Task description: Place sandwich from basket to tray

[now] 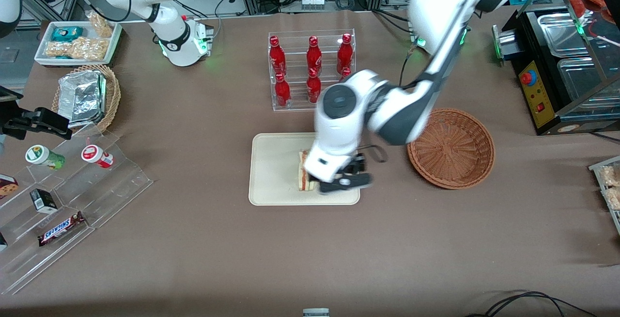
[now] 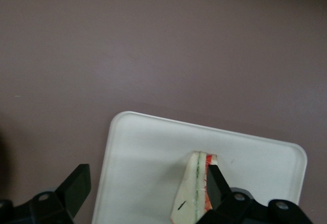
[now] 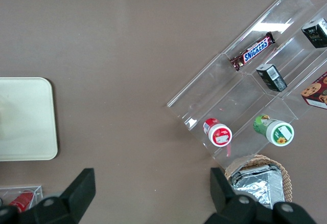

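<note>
The sandwich (image 1: 304, 172) sits on the cream tray (image 1: 273, 171), near the tray's middle. In the left wrist view the sandwich (image 2: 191, 196) shows pale bread with green and red-orange layers on the tray (image 2: 143, 147). My left gripper (image 1: 334, 179) hangs right over the tray and is open (image 2: 145, 188), jaws spread wide. One finger (image 2: 214, 183) is high above the sandwich's red side; the other finger (image 2: 76, 185) is well apart from it, over the tray's edge. The dark woven basket (image 1: 453, 148) stands beside the tray toward the working arm's end, with nothing in it.
A clear rack of red bottles (image 1: 312, 70) stands farther from the front camera than the tray. A stepped clear display with snacks (image 1: 63, 196), a tan basket with a foil packet (image 1: 85, 96) and a white snack tray (image 1: 77, 40) lie toward the parked arm's end. A black appliance (image 1: 557, 70) stands near the basket.
</note>
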You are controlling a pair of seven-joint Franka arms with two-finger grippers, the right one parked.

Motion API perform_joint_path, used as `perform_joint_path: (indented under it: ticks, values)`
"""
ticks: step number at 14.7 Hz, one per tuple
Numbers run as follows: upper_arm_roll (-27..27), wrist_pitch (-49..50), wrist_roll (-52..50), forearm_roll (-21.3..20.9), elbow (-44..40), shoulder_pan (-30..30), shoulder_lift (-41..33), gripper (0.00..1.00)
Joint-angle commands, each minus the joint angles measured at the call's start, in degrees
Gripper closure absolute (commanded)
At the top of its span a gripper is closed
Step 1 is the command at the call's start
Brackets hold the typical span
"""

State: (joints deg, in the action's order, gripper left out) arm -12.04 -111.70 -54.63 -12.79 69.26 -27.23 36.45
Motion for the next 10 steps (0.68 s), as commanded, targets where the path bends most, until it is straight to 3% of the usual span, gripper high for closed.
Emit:
perform_joint_path:
  ticks: [1,10]
  values:
    - [-0.4,1.0,1.6,2.3,11.7,7.0,-12.2,0.0]
    - [-0.2,32.1,37.1,6.7,12.4,28.2,-28.5,0.0]
